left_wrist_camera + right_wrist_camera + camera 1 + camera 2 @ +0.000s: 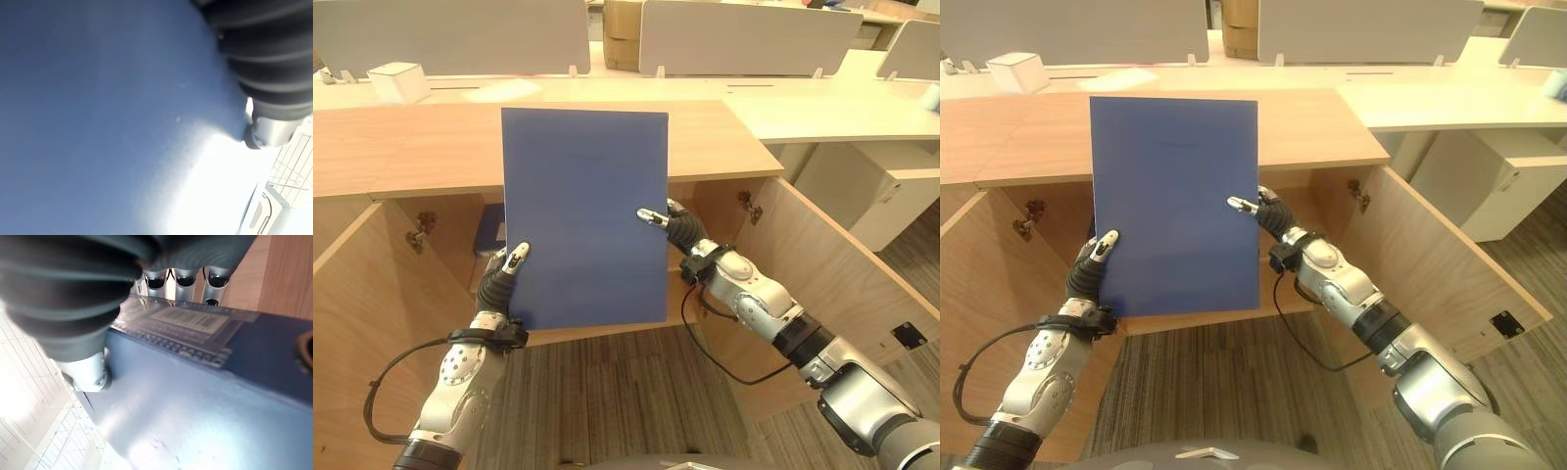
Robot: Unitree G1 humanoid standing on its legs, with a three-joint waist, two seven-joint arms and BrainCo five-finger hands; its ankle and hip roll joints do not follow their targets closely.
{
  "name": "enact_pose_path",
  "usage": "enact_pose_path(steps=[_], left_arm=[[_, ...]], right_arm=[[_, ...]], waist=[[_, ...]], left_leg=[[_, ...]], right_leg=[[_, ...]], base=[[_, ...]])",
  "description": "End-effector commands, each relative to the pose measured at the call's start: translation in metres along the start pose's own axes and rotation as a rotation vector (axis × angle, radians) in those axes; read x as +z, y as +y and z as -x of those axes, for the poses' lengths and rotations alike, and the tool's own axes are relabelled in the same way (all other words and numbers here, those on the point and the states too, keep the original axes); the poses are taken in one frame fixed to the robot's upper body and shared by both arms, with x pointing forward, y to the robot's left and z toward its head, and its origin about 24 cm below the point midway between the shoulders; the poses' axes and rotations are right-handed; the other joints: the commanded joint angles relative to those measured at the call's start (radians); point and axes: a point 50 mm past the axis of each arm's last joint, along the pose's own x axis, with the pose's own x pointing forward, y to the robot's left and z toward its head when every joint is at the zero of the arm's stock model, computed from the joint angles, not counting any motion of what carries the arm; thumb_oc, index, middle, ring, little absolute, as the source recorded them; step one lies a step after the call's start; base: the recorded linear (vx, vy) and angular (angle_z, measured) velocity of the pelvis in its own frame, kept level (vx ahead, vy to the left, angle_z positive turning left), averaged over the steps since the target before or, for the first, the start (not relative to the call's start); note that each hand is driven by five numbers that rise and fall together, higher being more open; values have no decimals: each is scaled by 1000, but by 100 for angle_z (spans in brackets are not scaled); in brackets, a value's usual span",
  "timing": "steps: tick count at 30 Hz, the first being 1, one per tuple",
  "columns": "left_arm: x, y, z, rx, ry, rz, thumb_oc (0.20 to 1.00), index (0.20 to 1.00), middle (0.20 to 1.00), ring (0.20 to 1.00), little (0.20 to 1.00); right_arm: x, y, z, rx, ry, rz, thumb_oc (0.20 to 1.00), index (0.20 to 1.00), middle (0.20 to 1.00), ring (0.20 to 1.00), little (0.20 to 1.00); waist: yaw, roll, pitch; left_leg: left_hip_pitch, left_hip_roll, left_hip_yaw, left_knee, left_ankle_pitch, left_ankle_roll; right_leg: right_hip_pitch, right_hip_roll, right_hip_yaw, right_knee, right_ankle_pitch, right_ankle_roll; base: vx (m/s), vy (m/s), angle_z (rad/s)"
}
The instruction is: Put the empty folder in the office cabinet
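A plain blue folder (584, 215) stands upright in the air before the open office cabinet (401, 147), hiding most of the opening. My left hand (499, 279) pinches its lower left corner, thumb on the front face and fingers behind. My right hand (680, 227) pinches the right edge at mid-height, thumb tip on the front. In the right wrist view the fingers (186, 279) reach over the folder's labelled spine (195, 328) while the thumb presses its face. In the left wrist view the blue cover (98, 122) lies right against the hand.
Both cabinet doors hang open: the left door (362, 323) and the right door (822, 264). Something blue (489, 230) lies inside the cabinet behind the folder. A white box (399, 80) sits on the desk beyond, with grey dividers and a cardboard box (622, 34) further back.
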Motion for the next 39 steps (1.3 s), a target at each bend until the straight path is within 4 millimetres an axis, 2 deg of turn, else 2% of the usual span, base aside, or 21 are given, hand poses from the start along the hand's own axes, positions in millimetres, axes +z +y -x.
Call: enact_pose_path(steps=[1,2,4,5,6,12,17,22,23,25,28,29,30,31,32,36,37,39], left_arm=[[19,-2,-18,-11,-119,-113,573,573,573,573,573],[11,5,-12,51,-109,-116,1000,1000,1000,1000,1000],[11,5,-12,51,-109,-116,1000,1000,1000,1000,1000],[7,7,-10,69,-94,-119,1000,1000,1000,1000,1000],[-1,12,0,96,-60,-120,1000,1000,1000,1000,1000],[-27,20,26,156,62,-131,1000,1000,1000,1000,1000],[-36,21,33,169,105,-134,1000,1000,1000,1000,1000],[-50,31,43,223,172,-139,1000,1000,1000,1000,1000],[-50,31,42,223,170,-139,1000,1000,1000,1000,1000],[-65,40,54,288,245,-132,1000,1000,1000,1000,1000],[-86,47,70,358,347,-115,1000,1000,1000,1000,1000],[-86,47,69,358,346,-115,1000,1000,1000,1000,1000],[-101,49,78,399,413,-91,1000,1000,1000,1000,1000],[-107,50,80,416,439,-80,1000,1000,1000,1000,1000],[-107,50,80,416,439,-80,1000,1000,1000,1000,1000],[-119,50,79,456,487,-54,1000,1000,1000,1000,1000],[-119,50,79,456,487,-54,1000,1000,1000,1000,1000],[-124,51,74,456,512,-69,1000,1000,1000,1000,1000]], right_arm=[[24,7,3,29,-130,358,200,200,200,200,200],[10,-4,20,-35,-94,411,200,200,200,200,200],[10,-4,20,-35,-94,411,200,200,200,200,200],[3,-8,29,-62,-74,451,200,200,200,200,200],[-7,-15,48,-103,-33,521,200,200,200,200,200],[-32,-17,88,-149,63,628,200,200,200,200,200],[-42,-21,100,-171,115,676,200,200,200,200,200],[-59,-31,114,-178,228,755,200,200,200,200,200],[-59,-31,114,-179,227,756,200,200,200,200,200],[-67,-38,117,-190,283,790,200,200,200,200,200],[-75,-45,118,-207,335,820,200,200,200,200,200],[-75,-45,117,-207,334,822,200,200,200,200,200],[-75,-48,112,-220,334,833,200,200,200,200,200],[-72,-51,108,-230,328,841,200,200,200,200,200],[-72,-51,108,-230,328,841,200,200,200,200,200],[-54,-54,85,-255,249,872,200,200,200,200,200],[-54,-54,85,-255,249,872,200,200,200,200,200],[-38,-59,69,-301,181,869,200,200,200,200,200]], waist=[[24,13,-24],[27,15,-20],[27,15,-20],[29,17,-20],[30,19,-15],[36,25,35],[40,29,87],[53,41,196],[52,41,195],[66,51,239],[78,63,267],[77,63,266],[83,72,289],[85,76,298],[85,76,298],[89,87,334],[89,87,334],[92,88,352]], left_leg=[[-4,18,-85,-8,-70,0],[-5,15,-92,-8,-72,3],[-5,15,-92,-8,-72,3],[-6,15,-96,-8,-72,4],[-8,13,-103,-8,-73,6],[-43,6,-123,-8,-62,12],[-91,2,-138,-8,-46,14],[-199,-6,-166,-1,-6,14],[-202,-7,-167,-1,-5,14],[-262,-13,-179,8,15,14],[-315,-19,-188,15,32,14],[-319,-19,-189,17,32,14],[-349,-23,-195,22,39,13],[-366,-26,-198,25,41,13],[-366,-26,-198,25,41,13],[-438,-32,-208,56,42,15],[-438,-32,-208,56,42,15],[-488,-39,-211,84,39,17]], right_leg=[[26,-68,5,4,-11,53],[30,-69,1,4,-15,54],[30,-69,1,4,-15,54],[32,-71,-4,4,-17,54],[33,-73,-10,4,-21,57],[14,-78,-23,5,-22,62],[-29,-80,-28,8,-12,66],[-120,-89,-37,17,16,70],[-123,-89,-38,17,17,70],[-171,-98,-41,26,29,70],[-210,-112,-49,30,39,72],[-213,-112,-50,31,39,72],[-238,-123,-52,34,45,72],[-254,-126,-50,37,47,72],[-254,-126,-50,37,47,72],[-317,-139,-43,53,54,68],[-317,-139,-43,53,54,68],[-352,-144,-40,60,59,67]], base=[[44,3,1],[34,1,1],[4,1,3],[27,8,10],[37,10,16],[-37,-1,12],[-135,-14,8],[-197,-15,13],[-202,-7,18],[-184,-5,20],[-102,5,7],[-111,14,7],[-115,15,13],[-114,14,10],[-69,5,5],[-76,6,9],[-40,20,9],[-60,27,7]])
